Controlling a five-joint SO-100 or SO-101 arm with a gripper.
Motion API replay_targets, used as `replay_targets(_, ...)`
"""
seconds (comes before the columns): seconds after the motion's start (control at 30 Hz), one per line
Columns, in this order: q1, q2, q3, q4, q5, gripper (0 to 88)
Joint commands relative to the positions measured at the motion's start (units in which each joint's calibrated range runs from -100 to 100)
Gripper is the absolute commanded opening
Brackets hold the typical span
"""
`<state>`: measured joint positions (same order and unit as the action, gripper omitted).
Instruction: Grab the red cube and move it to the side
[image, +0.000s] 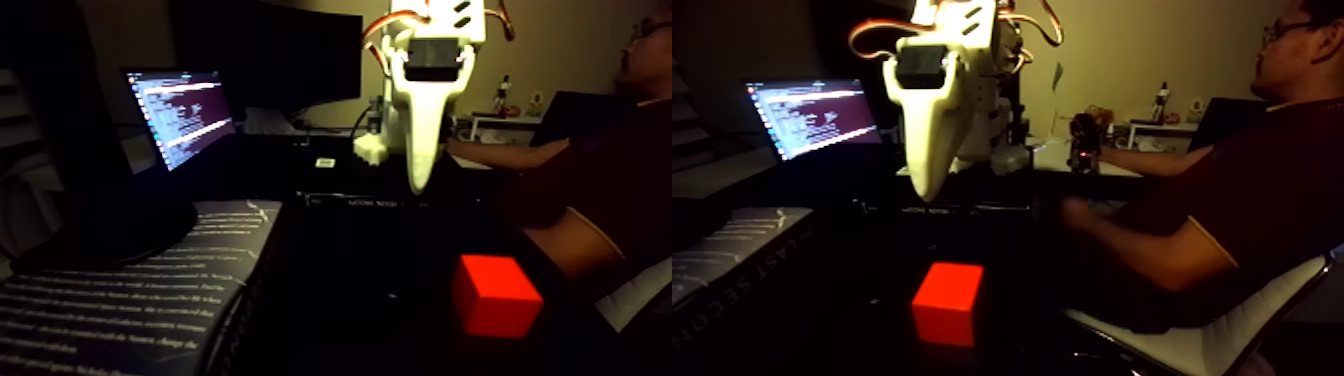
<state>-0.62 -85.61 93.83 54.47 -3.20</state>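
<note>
Red cube (495, 295): smooth, matt, unmarked faces. End effector (420, 185): smooth white plastic, slight sheen. Table (380, 290): near-black, no visible reflection of the cube. Laptop (180, 115) screen: glossy, lit.

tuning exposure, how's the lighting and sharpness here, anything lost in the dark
In the fixed view the dark tabletop is lost in shadow; the red cube glows saturated, faces barely distinguishable; the white gripper is readable but soft; the laptop screen glares, its text blurred.
</note>
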Motion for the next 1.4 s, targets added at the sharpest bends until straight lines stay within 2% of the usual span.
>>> replay_targets(0.0,0.0,-0.4,-0.5,-0.3,0.1,1.0)
replay_targets(1.37,-0.1,-0.4,-0.5,-0.3,0.0,1.4)
